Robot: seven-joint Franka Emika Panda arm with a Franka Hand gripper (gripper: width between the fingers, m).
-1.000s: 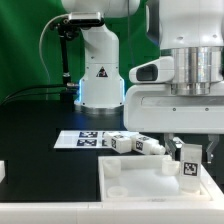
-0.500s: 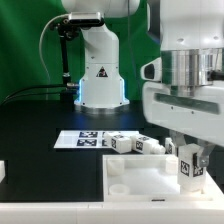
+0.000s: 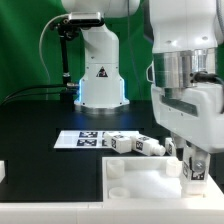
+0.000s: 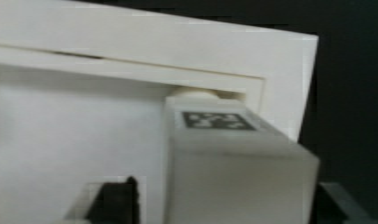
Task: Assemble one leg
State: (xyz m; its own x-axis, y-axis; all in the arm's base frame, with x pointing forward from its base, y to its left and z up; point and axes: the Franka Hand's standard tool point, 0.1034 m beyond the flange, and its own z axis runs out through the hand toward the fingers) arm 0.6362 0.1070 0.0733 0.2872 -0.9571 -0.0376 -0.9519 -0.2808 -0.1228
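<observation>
My gripper [image 3: 194, 166] is shut on a white square-sided leg [image 3: 193, 170] with a black-and-white tag and holds it upright over the near right corner of the large flat white panel [image 3: 140, 182]. In the wrist view the leg [image 4: 230, 150] fills the middle, its round peg end [image 4: 198, 98] right at the panel's [image 4: 97, 110] corner; whether the peg is in a socket cannot be told. Three more legs [image 3: 135, 144] lie on the black table just behind the panel.
The marker board [image 3: 85, 139] lies flat on the table behind the panel. The arm's white base [image 3: 99, 75] stands at the back. A small white part [image 3: 3, 171] shows at the exterior view's left edge.
My gripper has barely moved with the leg, staying over the panel's near right corner.
</observation>
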